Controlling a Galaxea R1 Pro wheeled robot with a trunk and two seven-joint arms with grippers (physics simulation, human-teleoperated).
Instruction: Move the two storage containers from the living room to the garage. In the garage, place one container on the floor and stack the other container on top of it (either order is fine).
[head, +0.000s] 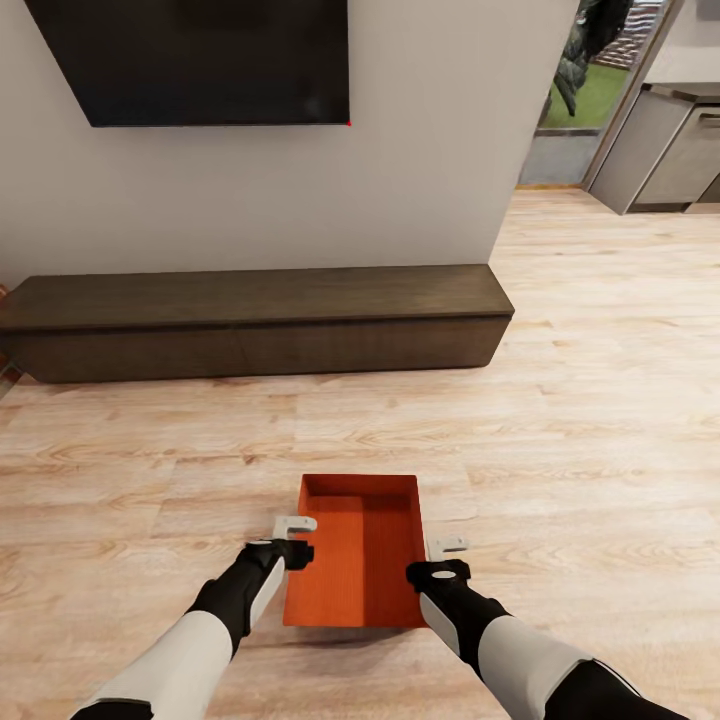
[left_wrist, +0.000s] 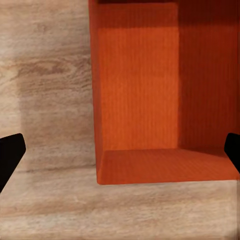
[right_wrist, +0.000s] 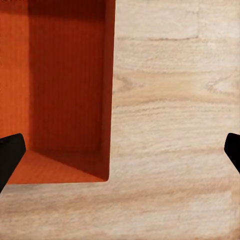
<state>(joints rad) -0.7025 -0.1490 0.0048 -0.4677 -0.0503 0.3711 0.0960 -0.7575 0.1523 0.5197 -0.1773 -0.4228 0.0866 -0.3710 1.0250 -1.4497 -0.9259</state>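
One orange-red lidless storage container (head: 362, 548) rests on the light wood-plank floor (head: 580, 420) of the living room, straight in front of me. My left gripper (head: 296, 538) hovers open over the container's left long wall (left_wrist: 95, 100), and its dark fingertips (left_wrist: 10, 155) stand wide apart in the left wrist view. Over the right long wall (right_wrist: 109, 90), my right gripper (head: 445, 558) is open too, fingertips (right_wrist: 10, 155) spread wide. The inside of the container (left_wrist: 145, 85) is empty. Neither gripper holds anything.
A low dark wood console (head: 250, 320) runs along the white wall ahead, under a wall-mounted black TV (head: 200, 60). At the far right a glass door (head: 590, 90) shows greenery outside, beside grey cabinets (head: 670, 150). Open plank floor lies to both sides.
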